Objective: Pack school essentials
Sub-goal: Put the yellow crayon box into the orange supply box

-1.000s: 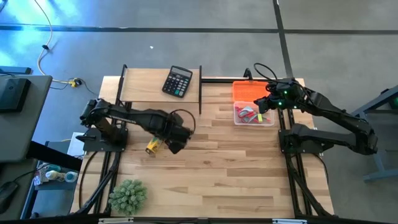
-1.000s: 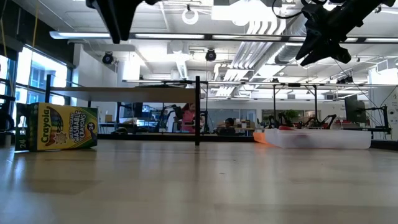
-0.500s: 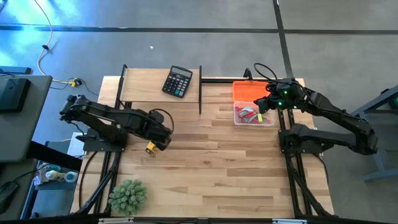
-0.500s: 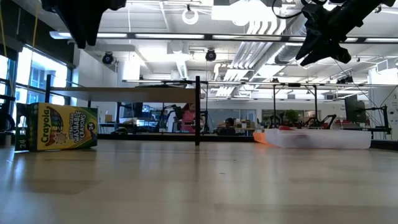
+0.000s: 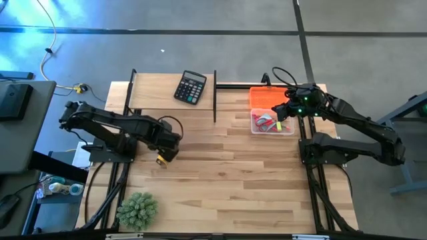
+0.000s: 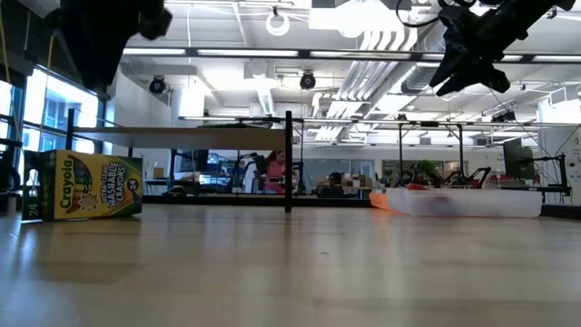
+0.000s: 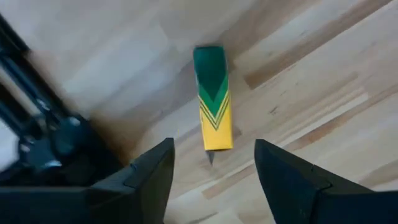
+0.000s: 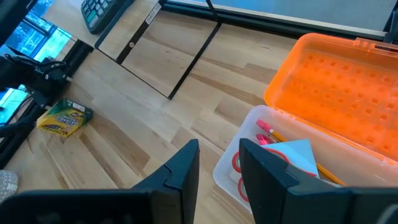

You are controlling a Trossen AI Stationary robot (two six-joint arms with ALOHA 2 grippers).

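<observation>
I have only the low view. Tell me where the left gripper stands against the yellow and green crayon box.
Observer: The left gripper hangs right above the yellow and green crayon box, fingers apart, not touching it.
Operator: Now list what the clear case holds.
Observer: The clear plastic case, orange lid open, holds red-handled scissors and a blue note pad.
Operator: Right gripper.
Observer: The right gripper hovers over that case, empty.

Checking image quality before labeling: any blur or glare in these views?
Left wrist view: arm base blurred, crayon box sharp. Low view: clear pencil case soft, bright ceiling lights, near tabletop out of focus. High view: blue glare at far left, table evenly lit.
</observation>
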